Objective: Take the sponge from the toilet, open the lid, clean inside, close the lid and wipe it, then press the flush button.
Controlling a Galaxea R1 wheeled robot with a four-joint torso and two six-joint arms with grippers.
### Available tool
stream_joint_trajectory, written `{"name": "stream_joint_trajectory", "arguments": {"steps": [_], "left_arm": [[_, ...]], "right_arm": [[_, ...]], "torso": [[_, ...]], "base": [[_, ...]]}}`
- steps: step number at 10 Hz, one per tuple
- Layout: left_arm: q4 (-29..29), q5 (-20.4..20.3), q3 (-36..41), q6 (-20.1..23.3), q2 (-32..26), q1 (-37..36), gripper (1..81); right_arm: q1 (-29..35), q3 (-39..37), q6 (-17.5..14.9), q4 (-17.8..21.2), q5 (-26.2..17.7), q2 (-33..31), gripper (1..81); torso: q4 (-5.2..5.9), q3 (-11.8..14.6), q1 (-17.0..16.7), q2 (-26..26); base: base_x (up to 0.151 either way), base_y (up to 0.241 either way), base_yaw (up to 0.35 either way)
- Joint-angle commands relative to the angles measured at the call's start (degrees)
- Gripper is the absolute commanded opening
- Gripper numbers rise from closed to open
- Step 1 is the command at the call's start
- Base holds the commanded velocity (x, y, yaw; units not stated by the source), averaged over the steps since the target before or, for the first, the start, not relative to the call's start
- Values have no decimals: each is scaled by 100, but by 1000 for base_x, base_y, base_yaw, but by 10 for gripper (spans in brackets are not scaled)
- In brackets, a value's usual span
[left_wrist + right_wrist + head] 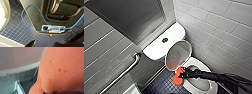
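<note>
The white toilet (159, 47) stands in the corner with its lid (177, 55) raised, the greyish underside facing the bowl (209, 86). My right gripper (182, 73) reaches in from the right and is shut on the orange-red sponge (178, 77). The sponge sits at the bowl's left rim, just below the lid's lower edge, and partly hangs over the floor. Up close, the sponge (62, 69) is pitted, with the lid's underside (18, 58) behind it. The dark round flush button (164, 40) sits on the cistern top. My left gripper is open and hangs over the floor with nothing in it.
A steel grab bar (121, 75) runs along the grey tiled wall to the left of the toilet. White tiled wall (224, 30) closes in on the right. The floor has dark blue small tiles (18, 32), with the robot's base and a blue cable (31, 8) over it.
</note>
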Motion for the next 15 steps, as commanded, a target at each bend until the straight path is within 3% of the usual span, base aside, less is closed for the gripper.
{"name": "stream_joint_trajectory", "arguments": {"steps": [1,3,4,6,10,15], "left_arm": [[6,516,-51,27,-12,271,811],[6,516,-51,27,-12,271,811],[6,516,-51,27,-12,271,811],[15,516,-51,35,-12,271,811],[15,516,-51,35,-12,279,811],[15,516,-51,35,-12,271,811]], "right_arm": [[-65,-1,-26,-22,95,673,10],[-329,166,0,-154,25,506,10],[-426,667,0,-295,51,154,10],[-636,1640,-9,-435,565,-833,10],[-866,2240,18,-418,1114,-2103,10],[-1305,2740,9,-444,1159,-2859,10]], "torso": [[0,0,0,0],[0,0,0,0],[0,0,0,0],[0,0,0,0],[0,0,0,0],[0,2,0,0]], "base": [[0,0,0],[0,0,0],[0,0,0],[0,0,0],[0,0,0],[0,0,0]]}}
